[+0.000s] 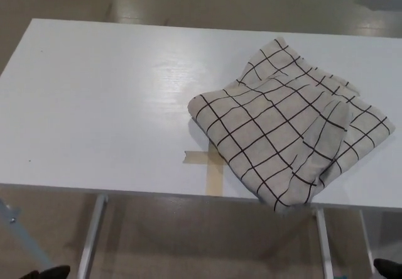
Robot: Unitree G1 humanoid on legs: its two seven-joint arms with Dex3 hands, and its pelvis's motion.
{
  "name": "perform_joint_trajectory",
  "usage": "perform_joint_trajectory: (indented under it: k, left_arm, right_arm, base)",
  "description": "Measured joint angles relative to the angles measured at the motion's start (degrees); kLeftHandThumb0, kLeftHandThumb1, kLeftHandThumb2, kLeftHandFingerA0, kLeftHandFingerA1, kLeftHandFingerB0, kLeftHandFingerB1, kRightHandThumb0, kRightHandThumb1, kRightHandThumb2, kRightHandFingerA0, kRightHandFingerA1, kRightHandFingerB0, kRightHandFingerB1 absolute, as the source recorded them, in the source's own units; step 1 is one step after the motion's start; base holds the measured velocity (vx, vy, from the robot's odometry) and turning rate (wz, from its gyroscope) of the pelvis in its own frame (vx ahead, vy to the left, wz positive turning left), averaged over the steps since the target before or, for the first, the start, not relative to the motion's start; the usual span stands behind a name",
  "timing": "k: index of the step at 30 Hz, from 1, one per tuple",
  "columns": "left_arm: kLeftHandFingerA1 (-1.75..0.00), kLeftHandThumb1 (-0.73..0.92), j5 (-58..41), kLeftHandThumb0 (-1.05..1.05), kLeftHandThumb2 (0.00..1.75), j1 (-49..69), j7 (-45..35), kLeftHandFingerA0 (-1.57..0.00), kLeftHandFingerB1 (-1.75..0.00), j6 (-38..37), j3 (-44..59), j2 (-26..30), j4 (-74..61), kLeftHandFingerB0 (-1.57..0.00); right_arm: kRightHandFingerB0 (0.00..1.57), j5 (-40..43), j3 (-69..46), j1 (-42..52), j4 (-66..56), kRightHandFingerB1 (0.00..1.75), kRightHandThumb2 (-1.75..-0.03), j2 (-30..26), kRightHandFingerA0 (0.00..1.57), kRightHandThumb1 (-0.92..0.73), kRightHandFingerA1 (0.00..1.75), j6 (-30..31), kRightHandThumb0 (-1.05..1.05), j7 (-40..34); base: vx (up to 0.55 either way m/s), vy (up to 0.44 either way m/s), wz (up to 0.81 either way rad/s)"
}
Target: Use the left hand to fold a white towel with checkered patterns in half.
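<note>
The white towel with a black checkered pattern [286, 125] lies folded over itself in a rumpled diamond on the right half of the white table [100, 103]. Its near corner hangs just over the table's front edge. Only a black sliver of my left hand [47, 272] shows at the bottom left, below the table and far from the towel. A similar sliver of my right hand [387, 267] peeks in at the bottom right corner. Neither hand touches the towel.
A cross of tan tape [212, 166] is stuck to the table near its front edge, partly under the towel. Metal table legs [92, 235] stand beneath the table, with the floor beyond.
</note>
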Motion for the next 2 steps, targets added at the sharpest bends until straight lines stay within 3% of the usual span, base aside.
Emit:
perform_joint_trajectory:
  k: [2]
  left_arm:
    - [-0.34, 0.59, 0.2, -0.77, 0.59, -1.0, 1.9, -0.28, -0.31, 0.6, 0.0, -0.3, 1.4, -0.27]
  right_arm:
    - [0.54, -0.4, 0.1, -0.8, 0.4, 0.52, -0.59, -0.2, 0.52, -0.63, 0.62, -0.4, -0.48, -0.5]
  base:
    - [0.00, 0.000, 0.00]
